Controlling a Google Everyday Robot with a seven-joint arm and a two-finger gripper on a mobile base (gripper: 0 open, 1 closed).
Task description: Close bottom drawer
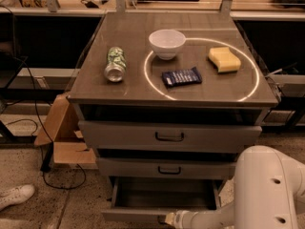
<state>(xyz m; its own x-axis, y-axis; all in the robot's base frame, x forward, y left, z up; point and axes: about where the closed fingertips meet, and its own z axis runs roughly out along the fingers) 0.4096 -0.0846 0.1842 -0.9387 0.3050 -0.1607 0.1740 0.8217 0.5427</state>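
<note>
The bottom drawer point(162, 194) of the grey cabinet is pulled out, its empty inside showing and its slim front panel point(136, 216) at the bottom edge of the view. The middle drawer point(167, 168) and top drawer point(169, 136) above it are pushed in. My white arm reaches in from the lower right. The gripper point(167, 218) is at the middle of the bottom drawer's front panel, at the handle, mostly cut off by the frame edge.
On the cabinet top point(133, 87) lie a green can point(115, 64) on its side, a white bowl point(167, 43), a dark blue snack packet point(181, 76) and a yellow sponge point(223, 59). A cardboard box point(62, 132) and cables stand left of the cabinet. A white shoe point(14, 196) shows at lower left.
</note>
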